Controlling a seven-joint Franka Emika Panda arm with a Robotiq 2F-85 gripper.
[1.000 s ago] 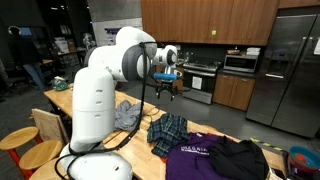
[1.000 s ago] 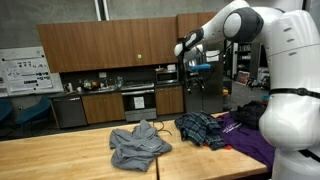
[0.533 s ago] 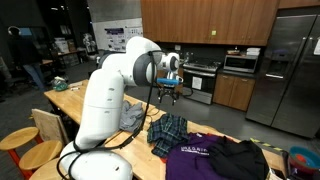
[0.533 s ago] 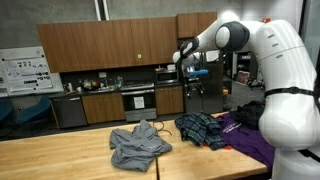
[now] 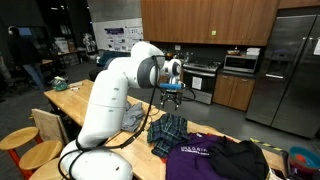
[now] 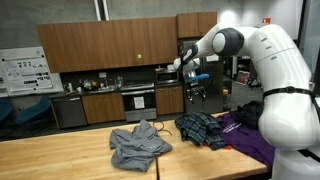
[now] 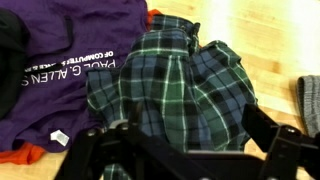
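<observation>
- Claw (image 7: 182, 140): jaws are spread wide with nothing between them. It holds nothing and touches nothing.
- Position: in both exterior views the claw hangs high above the surface (image 5: 62, 100), well clear of all the cloth.
- Plaid shirt (image 7: 185, 85): green and blue check, crumpled in a heap on the surface. It fills the middle of the wrist view, below the open jaws.
- Purple shirt (image 7: 70, 45): lies spread out beside the plaid shirt and touches it. White lettering and a small white tag are visible.
- Grey garment (image 6: 138, 145): bunched on the surface just beside the plaid shirt, on the side away from the purple shirt. The two do not touch.
- Black garment (image 5: 240, 160): rests against the purple shirt, on the side away from the plaid shirt.
</observation>
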